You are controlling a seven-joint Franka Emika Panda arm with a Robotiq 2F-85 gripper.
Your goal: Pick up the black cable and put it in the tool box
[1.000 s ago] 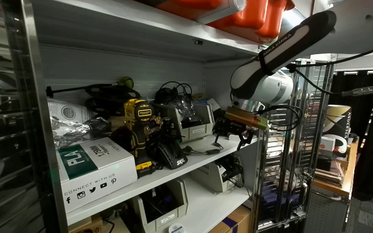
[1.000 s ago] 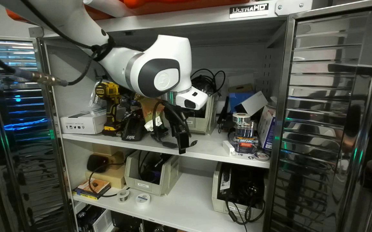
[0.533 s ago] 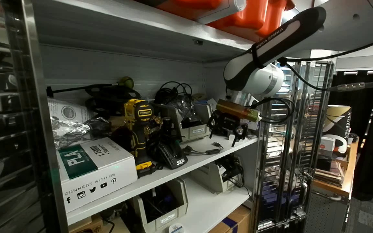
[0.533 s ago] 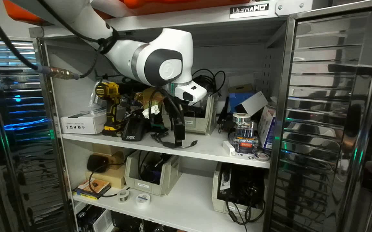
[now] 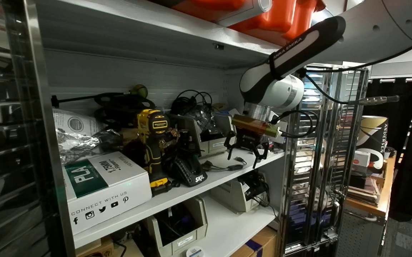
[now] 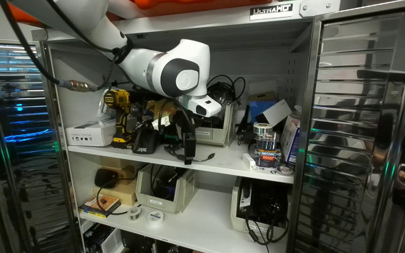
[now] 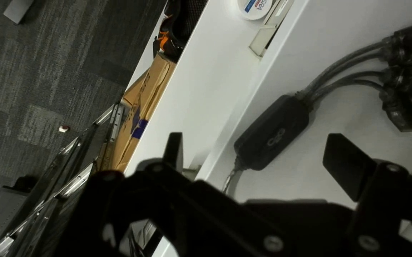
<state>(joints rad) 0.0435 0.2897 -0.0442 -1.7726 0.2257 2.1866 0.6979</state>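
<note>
Because the shelf (image 6: 227, 160) ends in a plain front rim (image 6: 230, 171), anything nudged across that rim could drop toward the lower board (image 6: 206, 211) beneath. Arm (image 6: 141, 68): suspended over the shelf from its front side, as seen in both exterior views. Upper bin (image 5: 213, 146), the likely tool box: stands on the shelf, set back from the rim, already occupied; its contents might keep a trailing load from settling inside. Power drill (image 5: 153, 150): upright on the shelf toward one end; a low sideways swing of the arm could topple it. Charger (image 5: 191, 169): on the shelf near the rim, where anything trailing might snag during a carry. Gripper (image 7: 256, 153): above the shelf at its rim, its fingers (image 7: 172, 150) spread wide with nothing held; how high the tips stand over the shelf is hard to judge from these angles. One finger shows beyond the rim in the wrist view, so a straight descent might strike the rim or miss the shelf altogether. Black cable (image 7: 303, 98): loose on the shelf, not yet grasped. Its flat housing (image 7: 273, 132) lies just inside the rim and slants across the line on which the fingers would meet; pinched obliquely, it would probably twist, slip or be shoved over. Plugs (image 7: 400, 110): fanned out on the shelf, farther from the rim than the housing; left dangling after a lift, their weight could turn the housing within the grip.
</note>
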